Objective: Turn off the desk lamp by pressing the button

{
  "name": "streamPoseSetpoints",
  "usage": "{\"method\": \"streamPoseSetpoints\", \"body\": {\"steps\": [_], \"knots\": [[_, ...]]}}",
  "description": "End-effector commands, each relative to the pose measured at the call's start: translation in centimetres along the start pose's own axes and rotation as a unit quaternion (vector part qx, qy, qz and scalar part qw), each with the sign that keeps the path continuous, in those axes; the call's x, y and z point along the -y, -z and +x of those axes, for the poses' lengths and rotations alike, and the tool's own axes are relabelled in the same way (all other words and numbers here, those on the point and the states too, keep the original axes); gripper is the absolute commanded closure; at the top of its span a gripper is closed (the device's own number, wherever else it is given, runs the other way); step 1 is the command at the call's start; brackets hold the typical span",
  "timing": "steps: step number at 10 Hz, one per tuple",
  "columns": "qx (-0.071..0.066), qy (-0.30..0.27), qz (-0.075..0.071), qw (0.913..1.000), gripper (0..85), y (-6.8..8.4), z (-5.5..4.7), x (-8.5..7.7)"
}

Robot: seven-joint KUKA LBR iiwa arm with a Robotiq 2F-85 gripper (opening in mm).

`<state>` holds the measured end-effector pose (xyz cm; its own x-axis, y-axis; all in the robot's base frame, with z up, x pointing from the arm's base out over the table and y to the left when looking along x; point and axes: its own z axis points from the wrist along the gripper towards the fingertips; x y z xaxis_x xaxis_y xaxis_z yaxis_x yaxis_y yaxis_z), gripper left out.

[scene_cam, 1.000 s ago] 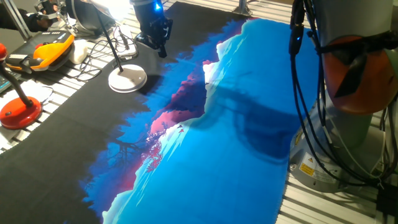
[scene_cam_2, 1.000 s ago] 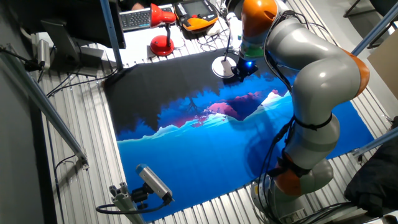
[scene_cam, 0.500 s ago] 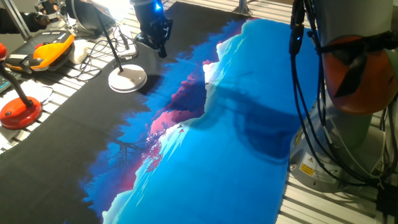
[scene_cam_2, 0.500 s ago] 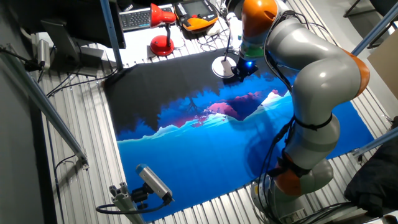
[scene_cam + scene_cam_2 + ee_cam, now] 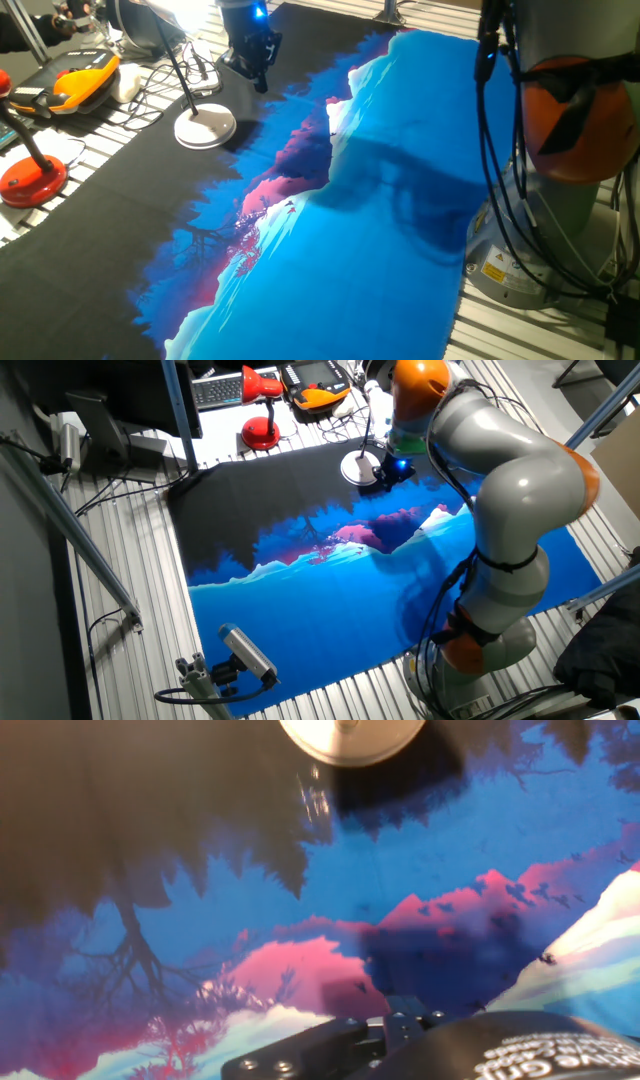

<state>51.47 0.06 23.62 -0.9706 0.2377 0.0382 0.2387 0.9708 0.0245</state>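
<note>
Slatted metal bench (image 5: 70,165) under a mat (image 5: 380,230) printed with blue, pink and black mountain scenery: from one fixed view, the desk lamp (image 5: 204,127) stands at the mat's black far-left corner, its flat white disc base on the fabric, its thin dark stem slanting up to a glaring bright head at the frame's top edge. My end effector (image 5: 252,66) hangs just right of that stem, above the mat and apart from the base. A red lamp (image 5: 30,176) sits on the bare slats at the left edge, and an orange handheld pendant (image 5: 75,82) lies among cables behind.

From the other fixed view, my grey and orange arm (image 5: 505,490) arches over the mat, with my end effector (image 5: 385,473) just beside the desk lamp's white base (image 5: 357,465). The red lamp (image 5: 260,410) stands well apart, near a keyboard (image 5: 217,390).

From the hand view, the round white base (image 5: 351,734) shows at the top edge, on the black part of the mat (image 5: 200,920), with dark hardware of my own hand at the bottom. My end effector is fully shut; it holds nothing that I can see.
</note>
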Motion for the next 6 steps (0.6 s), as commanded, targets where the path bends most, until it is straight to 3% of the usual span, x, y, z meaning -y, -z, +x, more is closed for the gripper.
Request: {"method": "streamPoseSetpoints", "body": {"steps": [1,3,4,6], "knots": [[0.006,0.002,-0.005,1.0000,85.0,-0.03,-0.01,0.01],[0.031,-0.004,-0.004,0.9995,85.0,-0.03,-0.01,0.01],[0.045,-0.008,0.004,0.9990,85.0,-0.03,-0.01,0.01],[0.087,-0.013,0.029,0.9957,85.0,-0.03,-0.01,0.01]]}}
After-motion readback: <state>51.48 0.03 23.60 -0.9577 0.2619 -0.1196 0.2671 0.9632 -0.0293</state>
